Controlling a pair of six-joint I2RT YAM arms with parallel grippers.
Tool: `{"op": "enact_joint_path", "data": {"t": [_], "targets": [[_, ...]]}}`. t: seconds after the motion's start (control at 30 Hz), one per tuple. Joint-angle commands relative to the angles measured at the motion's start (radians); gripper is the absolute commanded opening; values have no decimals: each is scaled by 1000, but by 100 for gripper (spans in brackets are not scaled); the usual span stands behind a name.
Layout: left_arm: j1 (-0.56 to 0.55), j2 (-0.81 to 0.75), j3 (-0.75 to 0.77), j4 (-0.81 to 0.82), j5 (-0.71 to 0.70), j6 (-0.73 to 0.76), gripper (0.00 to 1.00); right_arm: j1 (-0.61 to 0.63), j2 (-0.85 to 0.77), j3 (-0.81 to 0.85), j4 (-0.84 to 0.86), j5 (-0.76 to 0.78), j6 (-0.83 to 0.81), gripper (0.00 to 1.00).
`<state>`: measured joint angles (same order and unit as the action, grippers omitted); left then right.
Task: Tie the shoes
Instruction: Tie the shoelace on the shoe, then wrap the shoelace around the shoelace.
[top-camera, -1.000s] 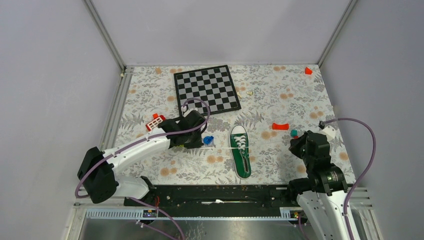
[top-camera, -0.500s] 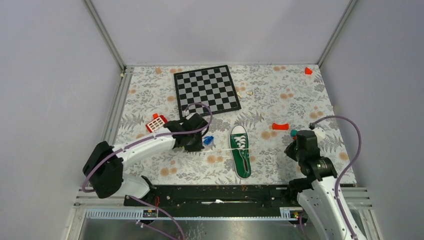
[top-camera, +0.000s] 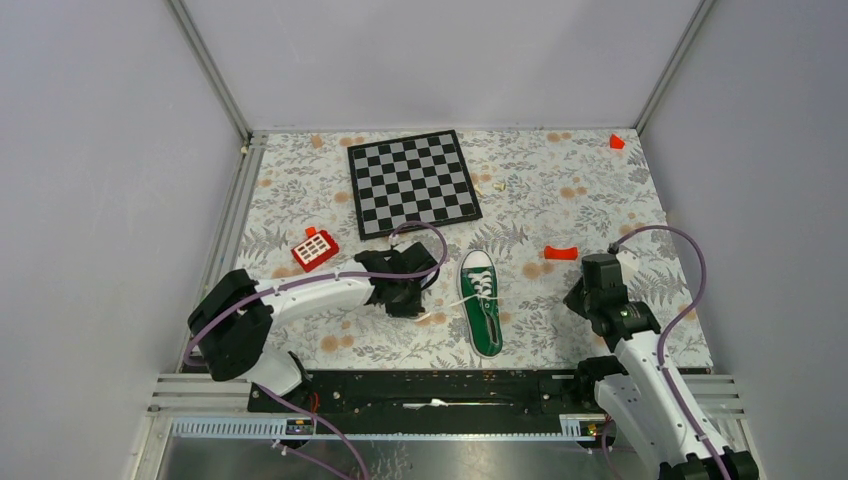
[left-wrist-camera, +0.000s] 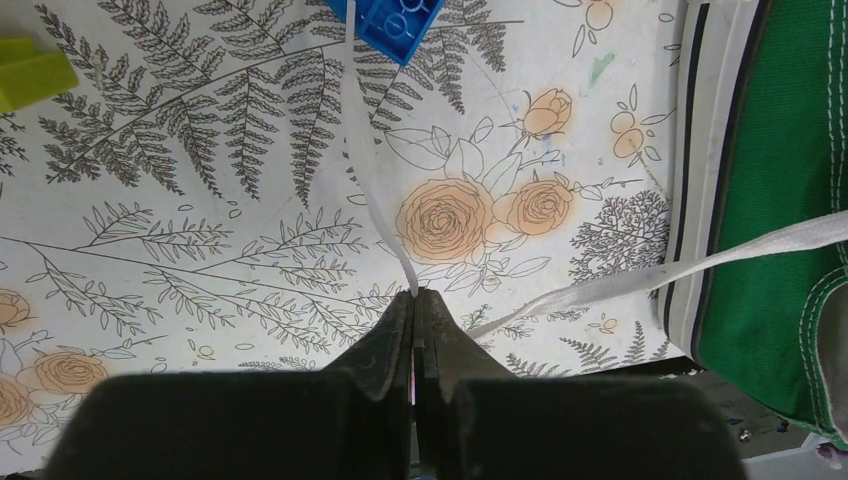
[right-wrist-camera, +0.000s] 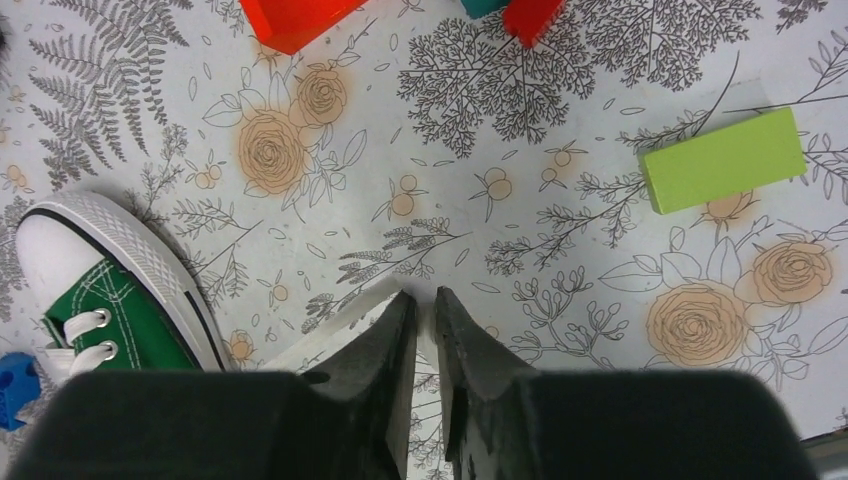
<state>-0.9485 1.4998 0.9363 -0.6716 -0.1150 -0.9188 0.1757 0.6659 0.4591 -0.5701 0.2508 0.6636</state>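
The green sneaker (top-camera: 482, 315) with white toe cap lies toe away from me near the table's front middle; its side fills the right of the left wrist view (left-wrist-camera: 770, 200), and its toe sits at the lower left of the right wrist view (right-wrist-camera: 110, 300). My left gripper (top-camera: 415, 300) (left-wrist-camera: 415, 295) is just left of the shoe, shut on a white lace (left-wrist-camera: 365, 180) that runs away from its tips. A second lace strand (left-wrist-camera: 640, 280) leads to the shoe. My right gripper (top-camera: 578, 300) (right-wrist-camera: 425, 297) is right of the shoe, jaws slightly apart, with a white lace end (right-wrist-camera: 340, 325) lying at its left fingertip.
A chessboard (top-camera: 413, 180) lies at the back. A red toy (top-camera: 314, 249) sits just beyond the left arm, and a blue brick (left-wrist-camera: 395, 20) lies ahead of the left gripper. A red curved piece (top-camera: 561, 252), a red block (right-wrist-camera: 295, 18) and a green block (right-wrist-camera: 722, 160) lie around the right gripper.
The left arm has come down and a little toward me with the lace, which has gone slack. The right arm has come down, and its jaws have parted a little.
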Motion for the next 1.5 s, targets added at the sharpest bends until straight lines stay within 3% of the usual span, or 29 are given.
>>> {"op": "enact_joint_path", "data": {"t": [0.0, 0.03, 0.1, 0.2, 0.33, 0.5, 0.93, 1.47], "targets": [[-2, -30, 32, 30, -15, -29, 0, -5, 6, 13, 10, 28, 3, 35], [-3, -36, 33, 29, -20, -32, 0, -5, 3, 24, 4, 26, 3, 46], [-6, -51, 36, 31, -33, -35, 0, -5, -20, 51, -10, 16, -2, 60], [-13, -72, 43, 39, -56, -33, 0, -4, -69, 85, -9, -43, 0, 67], [-19, -109, 35, 80, -79, -35, 0, -5, -101, 84, 4, -210, 89, 67], [-19, -140, 25, 100, -122, -42, 0, 7, -138, -71, 150, -420, 331, 66], [-18, -136, 30, 84, -157, -46, 0, 49, -191, -288, 305, -580, 686, 65], [-13, -158, 41, 76, -179, -36, 0, 106, -113, -398, 461, -611, 886, 66]]}}
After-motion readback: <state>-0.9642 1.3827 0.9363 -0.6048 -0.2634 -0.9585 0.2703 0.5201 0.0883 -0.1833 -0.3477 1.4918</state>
